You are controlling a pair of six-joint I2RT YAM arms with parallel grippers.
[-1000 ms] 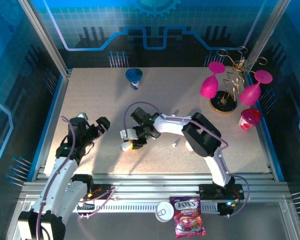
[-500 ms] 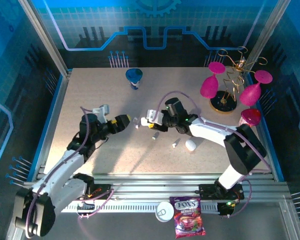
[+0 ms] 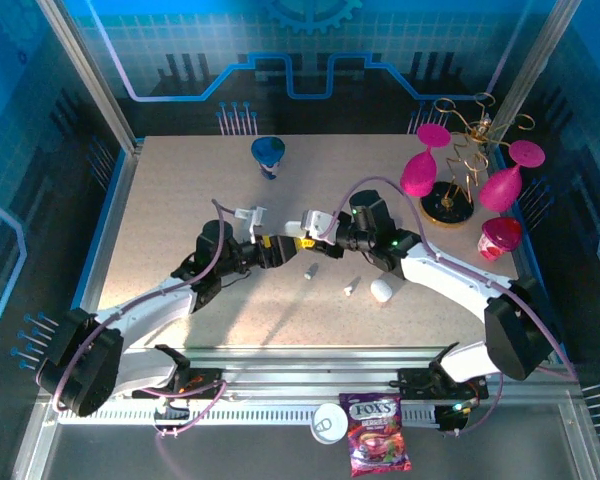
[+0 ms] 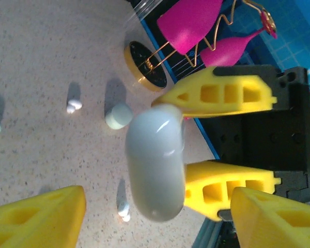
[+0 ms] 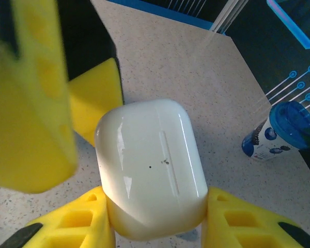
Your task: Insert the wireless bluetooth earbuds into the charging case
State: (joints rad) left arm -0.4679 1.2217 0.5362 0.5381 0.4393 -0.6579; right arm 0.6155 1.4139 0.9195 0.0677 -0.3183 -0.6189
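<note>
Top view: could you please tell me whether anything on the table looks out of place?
One earbud and a second earbud lie loose on the table, apart, near a second white case, while the right gripper holds a charging case off the table. Nothing looks spilled or damaged.

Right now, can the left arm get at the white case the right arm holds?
Probably yes. The left fingers are spread open on either side of the case, with nothing between them and it. The right fingers clamp it from the opposite side.
</note>
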